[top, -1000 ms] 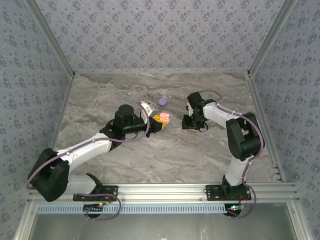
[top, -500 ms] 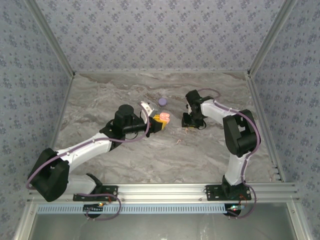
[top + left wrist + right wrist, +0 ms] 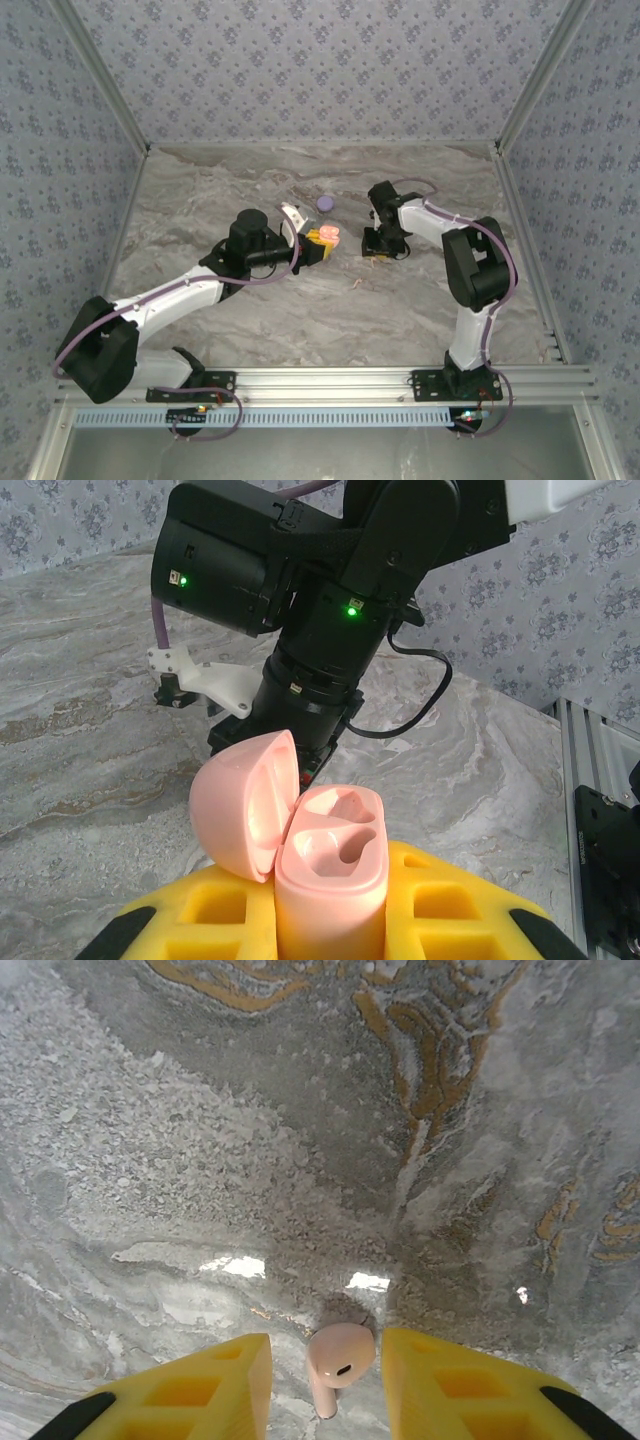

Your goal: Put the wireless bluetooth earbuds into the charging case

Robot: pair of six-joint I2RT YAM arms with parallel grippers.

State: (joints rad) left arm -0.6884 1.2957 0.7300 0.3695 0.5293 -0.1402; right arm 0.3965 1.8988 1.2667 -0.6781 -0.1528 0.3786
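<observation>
1. Currently, the left hand (image 3: 322, 240) is clenched on the pink charging case (image 3: 330, 880), gripping its lower body between the yellow fingers (image 3: 190, 920).
2. The case stands upright, with its lid (image 3: 245, 805) swung open to one side and both moulded sockets (image 3: 335, 835) exposed.
3. The right hand (image 3: 325, 1360) points down at the worktop (image 3: 300, 1110), near the case.
4. Its fingers are released and stand apart on either side of a pale pink earbud (image 3: 338, 1355). A gap shows beside one finger.
5. This earbud sits at fingertip level. It rests on the worktop.
6. A second pale pink earbud (image 3: 357, 285) lies on the worktop, apart from both hands.
7. A round lavender disc (image 3: 325, 203) sits beyond the left hand.
</observation>
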